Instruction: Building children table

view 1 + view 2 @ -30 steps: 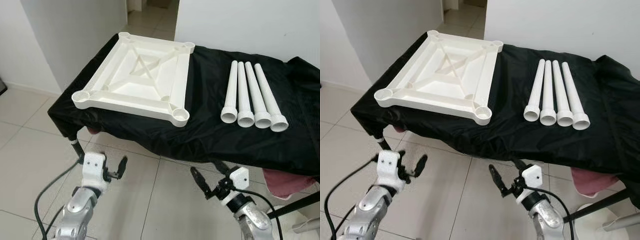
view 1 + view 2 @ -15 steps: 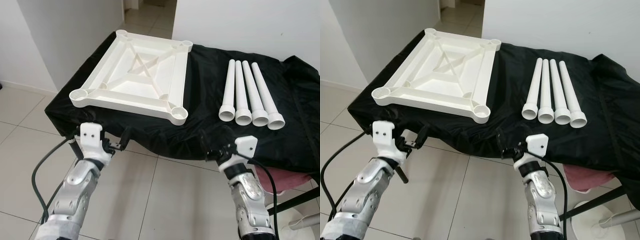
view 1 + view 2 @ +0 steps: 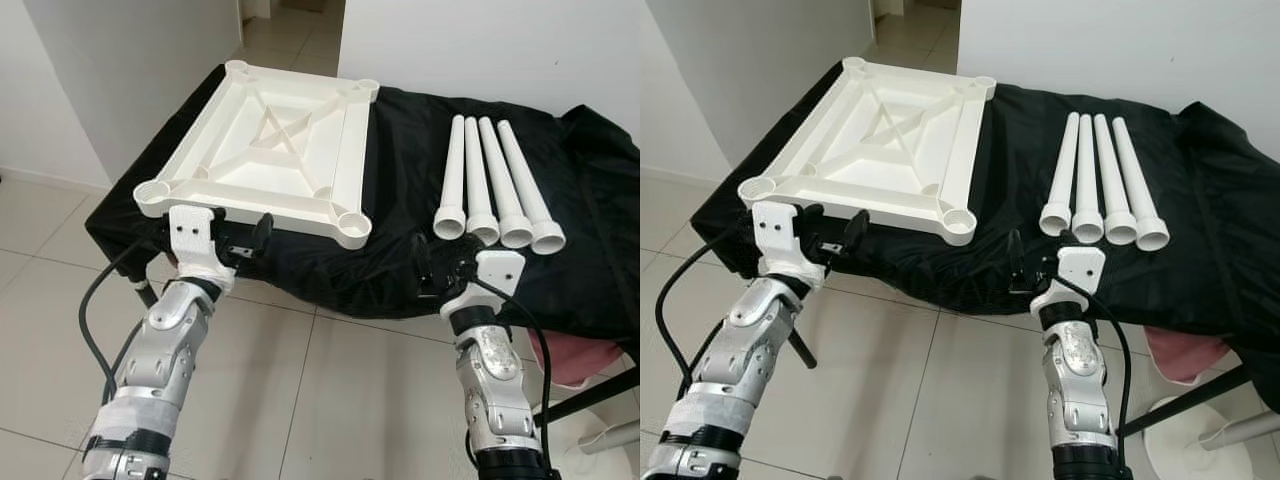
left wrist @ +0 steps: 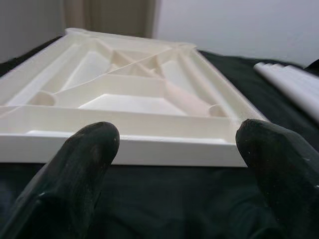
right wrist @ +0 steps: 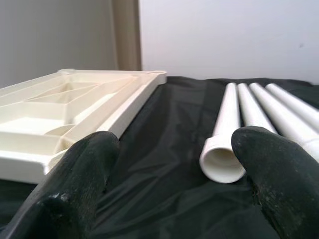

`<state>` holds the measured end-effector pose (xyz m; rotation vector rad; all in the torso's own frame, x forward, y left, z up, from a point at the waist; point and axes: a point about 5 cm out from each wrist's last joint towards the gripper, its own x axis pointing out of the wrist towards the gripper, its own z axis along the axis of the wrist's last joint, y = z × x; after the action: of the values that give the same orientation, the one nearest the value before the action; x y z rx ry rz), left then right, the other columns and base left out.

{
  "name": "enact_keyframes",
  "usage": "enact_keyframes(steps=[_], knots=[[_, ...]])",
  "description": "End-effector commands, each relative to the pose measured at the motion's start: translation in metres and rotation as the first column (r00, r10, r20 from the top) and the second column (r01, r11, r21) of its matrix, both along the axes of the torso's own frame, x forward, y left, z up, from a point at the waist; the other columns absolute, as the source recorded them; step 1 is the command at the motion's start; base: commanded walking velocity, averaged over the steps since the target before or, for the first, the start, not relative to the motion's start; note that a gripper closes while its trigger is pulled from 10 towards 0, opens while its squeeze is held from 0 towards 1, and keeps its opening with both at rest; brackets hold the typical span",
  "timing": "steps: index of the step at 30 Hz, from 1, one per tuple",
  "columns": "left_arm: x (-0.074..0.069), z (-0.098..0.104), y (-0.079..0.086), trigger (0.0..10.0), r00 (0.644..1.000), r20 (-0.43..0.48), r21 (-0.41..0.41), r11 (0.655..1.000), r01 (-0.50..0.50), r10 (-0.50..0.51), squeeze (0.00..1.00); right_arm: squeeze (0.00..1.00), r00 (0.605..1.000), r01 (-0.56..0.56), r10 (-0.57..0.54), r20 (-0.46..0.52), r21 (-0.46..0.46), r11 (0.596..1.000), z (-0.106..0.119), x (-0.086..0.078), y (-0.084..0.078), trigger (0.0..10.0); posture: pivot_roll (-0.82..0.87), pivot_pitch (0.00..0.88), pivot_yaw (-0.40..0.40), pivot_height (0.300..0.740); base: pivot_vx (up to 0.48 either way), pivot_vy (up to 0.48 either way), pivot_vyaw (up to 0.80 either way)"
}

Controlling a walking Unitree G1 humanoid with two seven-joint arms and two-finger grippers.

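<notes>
The white table top (image 3: 262,196) lies upside down on the left half of a table covered in black cloth (image 3: 400,200), a round socket at each corner. Several white legs (image 3: 490,185) lie side by side to its right, wide ends toward me. My left gripper (image 3: 238,243) is open at the table's front edge, just short of the top's near rim (image 4: 139,149). My right gripper (image 3: 440,268) is open at the front edge too, a little short of the leftmost leg (image 5: 227,144). Neither one holds or touches anything.
The cloth hangs over the table's front edge. Tiled floor (image 3: 330,400) lies below, a white wall (image 3: 480,40) stands behind, and a doorway opens at the back left. A pink item (image 3: 580,360) and a white stand base (image 3: 610,440) sit low at the right.
Both arms have risen from below the table's edge to its front, fingers now pointing across the cloth. The top and the legs have not moved.
</notes>
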<state>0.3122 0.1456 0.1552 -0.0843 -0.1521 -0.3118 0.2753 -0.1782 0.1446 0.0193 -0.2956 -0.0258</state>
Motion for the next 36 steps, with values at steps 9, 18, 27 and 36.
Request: enact_keyframes(steps=[9,18,27,36], knots=[[-0.002,-0.008,-0.001,10.0,0.999,-0.052,-0.001,1.000,-0.010,0.010,0.00,0.00,0.996,0.074,-0.074,-0.059,-0.003,0.997,-0.010,-0.007,-0.004,10.0,-0.03,0.000,-0.019,0.740,0.000,0.000,0.00],[0.005,-0.009,-0.001,10.0,0.999,-0.048,0.027,1.000,-0.010,0.011,0.00,0.00,0.989,0.112,-0.111,-0.094,0.004,0.994,-0.017,-0.004,-0.008,10.0,-0.04,0.000,-0.010,0.740,0.000,0.000,0.00],[0.003,-0.009,-0.001,10.0,1.000,-0.024,0.028,1.000,0.008,-0.007,0.00,0.00,0.997,0.071,-0.071,-0.039,0.003,0.997,-0.006,0.000,-0.008,10.0,-0.03,0.000,-0.005,0.740,0.000,0.000,0.00],[0.007,-0.005,0.005,10.0,1.000,0.001,0.076,0.997,0.004,-0.004,0.00,0.00,0.999,0.049,-0.050,-0.021,-0.033,0.998,0.000,0.010,-0.008,10.0,-0.03,0.000,-0.018,0.740,0.000,0.000,0.00]])
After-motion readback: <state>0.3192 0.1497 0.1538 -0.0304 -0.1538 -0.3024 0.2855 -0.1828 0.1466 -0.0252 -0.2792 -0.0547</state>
